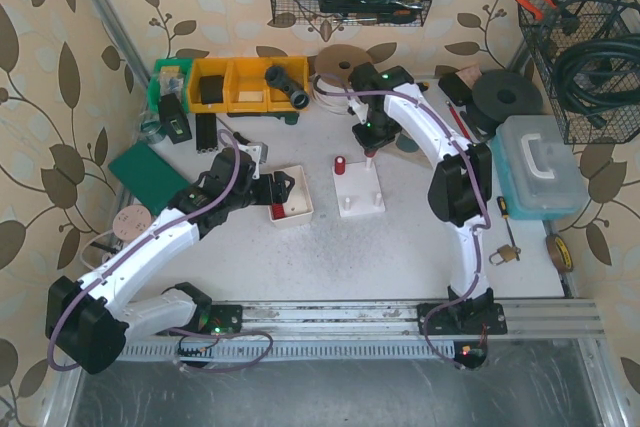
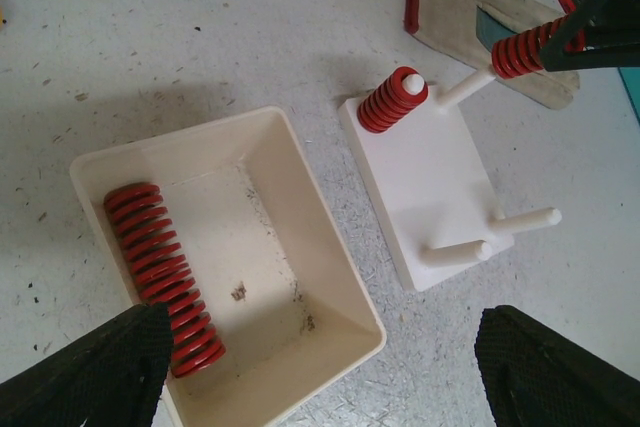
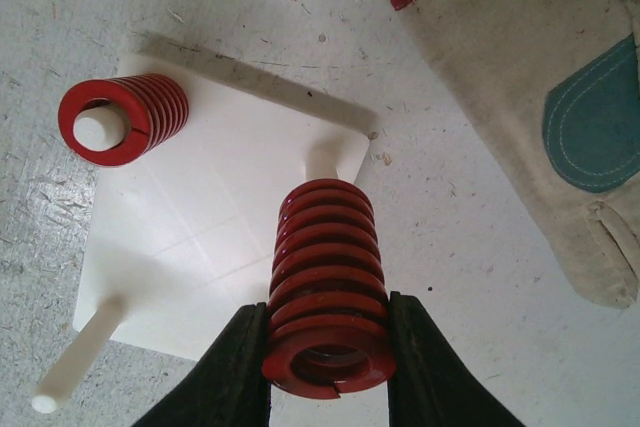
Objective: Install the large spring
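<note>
Clamped in the right pincer [image 3: 328, 352], the large spring [image 3: 325, 267] pointed at a white peg [image 3: 322, 159] just ahead (the left pincer [image 2: 320, 367] stood wide, a tray [image 2: 335, 237] before it).

Just below the right hand [image 3: 328, 367] and its gripped large spring [image 3: 325, 277], a bare peg [image 3: 322, 159] stands unobstructed. Left of the hand a seated spring [image 3: 120, 119] fills another peg; right, a glove [image 3: 540, 97] lies on the counter [image 3: 450, 277].
</note>
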Tool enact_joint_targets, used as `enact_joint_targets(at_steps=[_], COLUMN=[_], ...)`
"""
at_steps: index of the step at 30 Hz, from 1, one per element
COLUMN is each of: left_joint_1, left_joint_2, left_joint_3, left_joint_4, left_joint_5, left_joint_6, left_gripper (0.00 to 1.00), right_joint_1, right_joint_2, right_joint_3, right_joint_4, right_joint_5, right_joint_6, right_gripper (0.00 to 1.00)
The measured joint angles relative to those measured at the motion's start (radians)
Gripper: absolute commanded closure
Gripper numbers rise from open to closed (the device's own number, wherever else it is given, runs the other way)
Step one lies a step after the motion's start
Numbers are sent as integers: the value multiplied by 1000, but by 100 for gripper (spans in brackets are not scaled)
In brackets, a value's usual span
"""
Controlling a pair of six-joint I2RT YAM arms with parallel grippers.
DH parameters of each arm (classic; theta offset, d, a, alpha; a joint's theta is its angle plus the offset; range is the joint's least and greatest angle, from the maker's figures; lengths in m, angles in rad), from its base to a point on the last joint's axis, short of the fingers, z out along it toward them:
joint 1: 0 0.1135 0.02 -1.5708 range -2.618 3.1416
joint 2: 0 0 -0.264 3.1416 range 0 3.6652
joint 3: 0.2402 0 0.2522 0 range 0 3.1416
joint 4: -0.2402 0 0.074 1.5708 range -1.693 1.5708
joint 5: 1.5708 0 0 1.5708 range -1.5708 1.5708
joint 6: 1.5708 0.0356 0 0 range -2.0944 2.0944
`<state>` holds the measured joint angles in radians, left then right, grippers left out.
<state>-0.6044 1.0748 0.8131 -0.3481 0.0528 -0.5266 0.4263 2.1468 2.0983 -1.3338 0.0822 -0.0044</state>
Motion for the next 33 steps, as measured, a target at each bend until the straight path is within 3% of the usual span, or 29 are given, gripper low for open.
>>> enact_joint_targets(at_steps=[33], left_joint_1=[0], left_joint_2=[6], left_joint_3=[0], left_joint_4=[7], left_joint_5=[-1], left_joint_6=[-3], left_gripper=[14], right_joint_1=[-17], right_joint_2=[77], right_joint_3=[9], right_joint_4=[0], right_joint_5=[-19], right_joint_6=[-11], right_gripper=[100])
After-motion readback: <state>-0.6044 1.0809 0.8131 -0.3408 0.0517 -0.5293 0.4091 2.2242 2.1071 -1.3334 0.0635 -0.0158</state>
